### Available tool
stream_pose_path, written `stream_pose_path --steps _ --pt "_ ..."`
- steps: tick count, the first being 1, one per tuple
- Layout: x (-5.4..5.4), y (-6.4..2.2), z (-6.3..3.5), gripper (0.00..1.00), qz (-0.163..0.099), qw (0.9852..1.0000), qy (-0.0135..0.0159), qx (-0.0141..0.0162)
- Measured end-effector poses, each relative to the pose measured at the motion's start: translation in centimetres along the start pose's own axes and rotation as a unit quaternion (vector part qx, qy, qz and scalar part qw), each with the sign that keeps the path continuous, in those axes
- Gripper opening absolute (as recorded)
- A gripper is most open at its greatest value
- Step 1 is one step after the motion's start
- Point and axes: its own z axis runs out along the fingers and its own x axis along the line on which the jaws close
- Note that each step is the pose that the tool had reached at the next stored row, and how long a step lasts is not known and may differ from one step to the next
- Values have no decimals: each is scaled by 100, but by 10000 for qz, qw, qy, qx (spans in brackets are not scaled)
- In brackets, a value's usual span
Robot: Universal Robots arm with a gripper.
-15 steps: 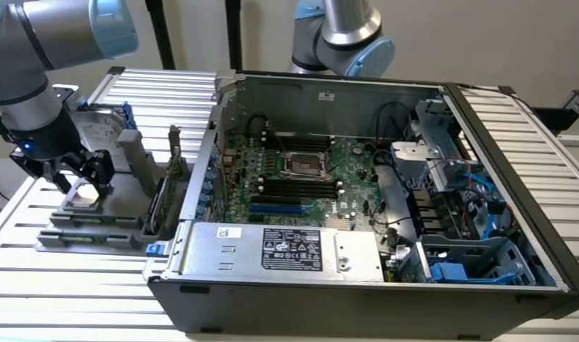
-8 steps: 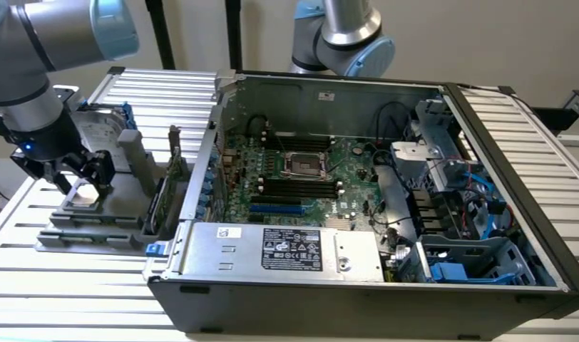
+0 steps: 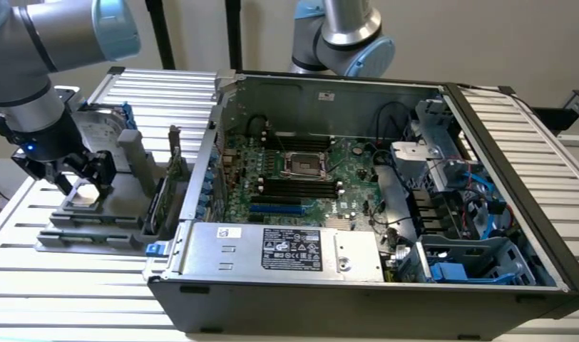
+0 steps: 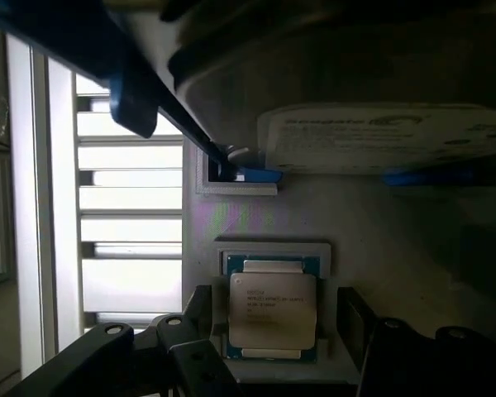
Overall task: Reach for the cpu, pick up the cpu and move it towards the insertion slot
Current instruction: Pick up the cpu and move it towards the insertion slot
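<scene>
The cpu [image 4: 273, 309], a small square chip with a silver-grey face, lies flat in a recess of the grey holder tray [image 3: 90, 231] at the exterior view's left. My gripper [image 3: 83, 187] is lowered over it. In the wrist view my gripper [image 4: 277, 304] straddles the chip, with one dark finger [image 4: 201, 310] on each side and a small gap to each edge, so it is open. The cpu [image 3: 83, 197] shows as a pale patch between the fingers. The insertion slot [image 3: 304, 165], a silver frame with a dark centre, sits on the motherboard inside the open computer case.
A silver hard drive with blue rails [image 4: 380, 136] stands on the tray just beyond the chip. Upright cards [image 3: 166, 185] rise between the tray and the case wall [image 3: 206, 167]. A second arm [image 3: 342, 35] hangs behind the case. Black memory slots [image 3: 294, 189] flank the socket.
</scene>
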Motion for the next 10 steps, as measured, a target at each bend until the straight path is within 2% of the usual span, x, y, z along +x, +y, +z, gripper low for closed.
stream_pose_path --steps 10 --pt "5 -1 22 71 -6 10000 12 -1"
